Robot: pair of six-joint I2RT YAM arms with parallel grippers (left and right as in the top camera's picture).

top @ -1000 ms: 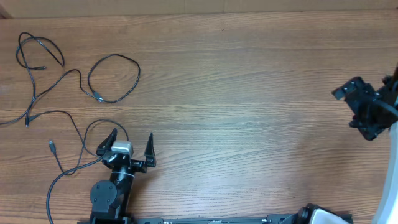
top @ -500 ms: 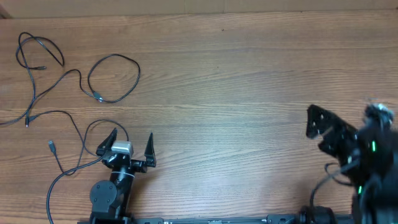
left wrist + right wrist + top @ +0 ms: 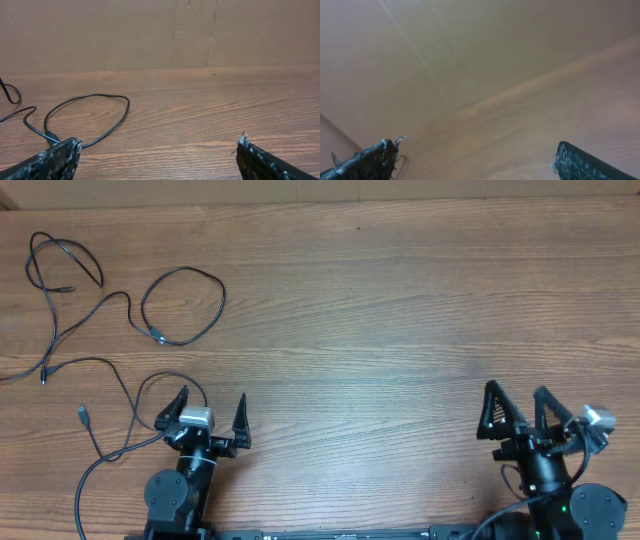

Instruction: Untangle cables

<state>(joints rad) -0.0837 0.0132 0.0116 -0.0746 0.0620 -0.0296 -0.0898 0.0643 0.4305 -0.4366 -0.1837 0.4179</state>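
Left pincer (image 3: 212, 396) and right pincer (image 3: 515, 390) spread, empty; the left should reach the cables (image 3: 222, 298) at 10 o'clock and pinch 1 loose plug end (image 3: 82, 413).

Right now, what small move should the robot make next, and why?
Probably move the left pincer forward and left toward the cables: they lie looped on its side, both pincers stand open and empty, the right pincer far off.
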